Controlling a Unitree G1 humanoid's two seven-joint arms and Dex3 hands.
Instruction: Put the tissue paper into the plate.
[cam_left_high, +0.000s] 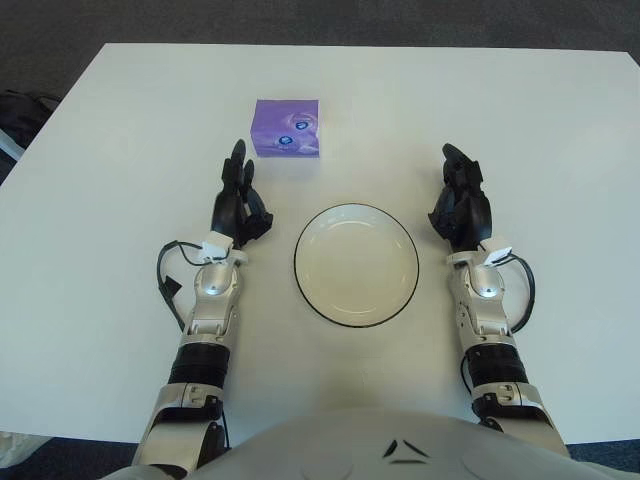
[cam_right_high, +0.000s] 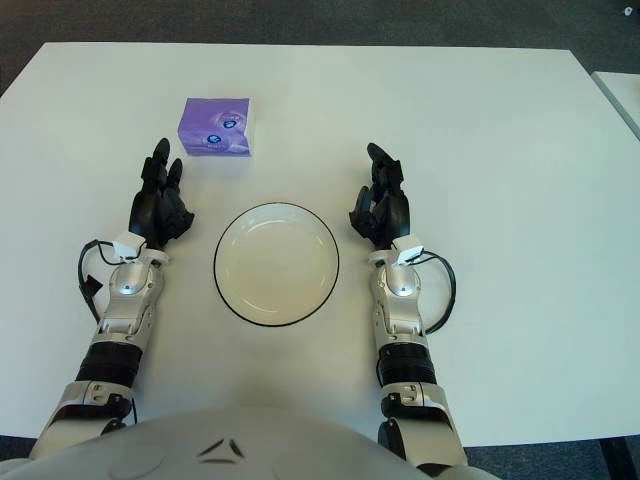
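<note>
Right now your left hand (cam_left_high: 240, 200) has relaxed, empty fingers, the tissue paper (cam_left_high: 286, 128) just ahead of it, the plate (cam_left_high: 356, 264) to its right; your right hand (cam_left_high: 460, 202) matches, flanking the plate's other side.

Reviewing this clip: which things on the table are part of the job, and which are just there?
Part of the job:
- purple tissue pack, on the table beyond the plate
- plate, nothing in it, between the hands
- left hand, open, nearer the pack
- right hand, open, right of the plate

Just there:
- white table
- dark object off the table's left edge
</note>
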